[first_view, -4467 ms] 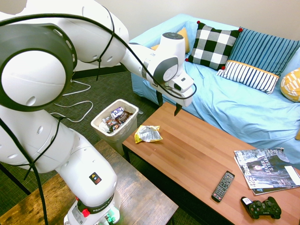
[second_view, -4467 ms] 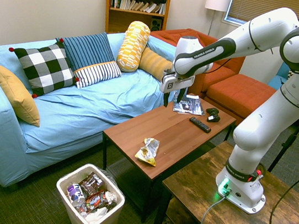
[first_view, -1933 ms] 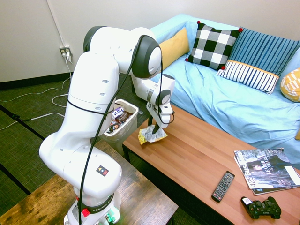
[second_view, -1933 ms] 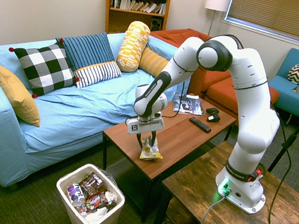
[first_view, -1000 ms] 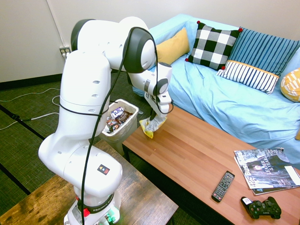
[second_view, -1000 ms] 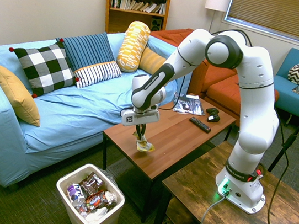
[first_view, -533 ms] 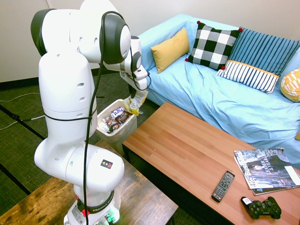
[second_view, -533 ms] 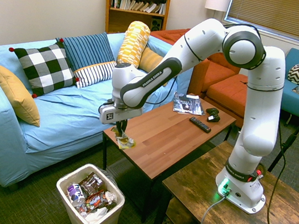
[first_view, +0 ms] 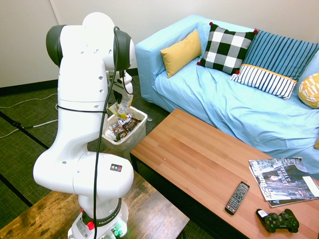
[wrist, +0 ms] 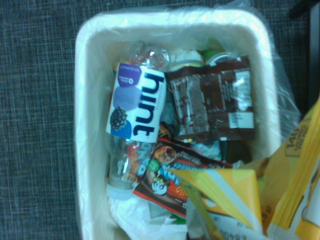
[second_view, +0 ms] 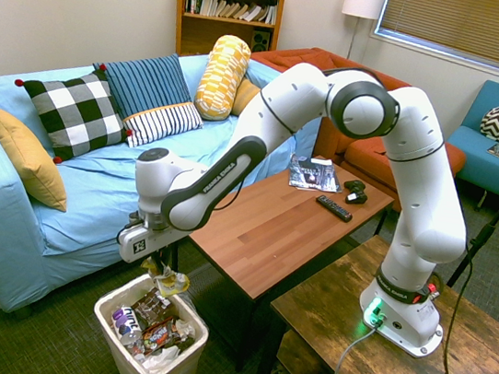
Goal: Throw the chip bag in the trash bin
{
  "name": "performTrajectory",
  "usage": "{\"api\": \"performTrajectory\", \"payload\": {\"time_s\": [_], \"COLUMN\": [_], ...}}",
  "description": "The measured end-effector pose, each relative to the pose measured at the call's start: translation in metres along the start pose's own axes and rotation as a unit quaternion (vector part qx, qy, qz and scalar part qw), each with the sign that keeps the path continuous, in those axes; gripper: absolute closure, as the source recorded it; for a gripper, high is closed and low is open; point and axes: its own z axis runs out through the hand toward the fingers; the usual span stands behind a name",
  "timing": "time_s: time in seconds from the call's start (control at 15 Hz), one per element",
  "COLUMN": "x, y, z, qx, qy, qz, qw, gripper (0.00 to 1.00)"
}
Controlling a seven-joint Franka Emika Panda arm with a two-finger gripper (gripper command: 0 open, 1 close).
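Gripper (second_view: 160, 266) pinching chip bag (second_view: 170, 281), hanging directly above trash bin (second_view: 122, 334) opening; release drops it in.

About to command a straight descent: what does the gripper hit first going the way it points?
The gripper points down into the trash bin; likely its held chip bag meets the wrappers inside first.

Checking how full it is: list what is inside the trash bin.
In the trash bin: a clear "hint" bottle, a dark brown wrapper, a red wrapper. The held chip bag covers the rest.
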Motion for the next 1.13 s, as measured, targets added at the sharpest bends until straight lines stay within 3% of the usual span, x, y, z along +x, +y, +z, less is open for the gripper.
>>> {"api": "performTrajectory", "payload": {"time_s": [0.33, 1.13], "x": [-0.002, 0.011], "y": [0.0, 0.003], "z": [0.059, 0.066], "qx": [-0.001, -0.002], "qy": [-0.035, -0.049], "qz": [-0.073, -0.088], "qw": [0.997, 0.995], "gripper": [0.0, 0.0]}}
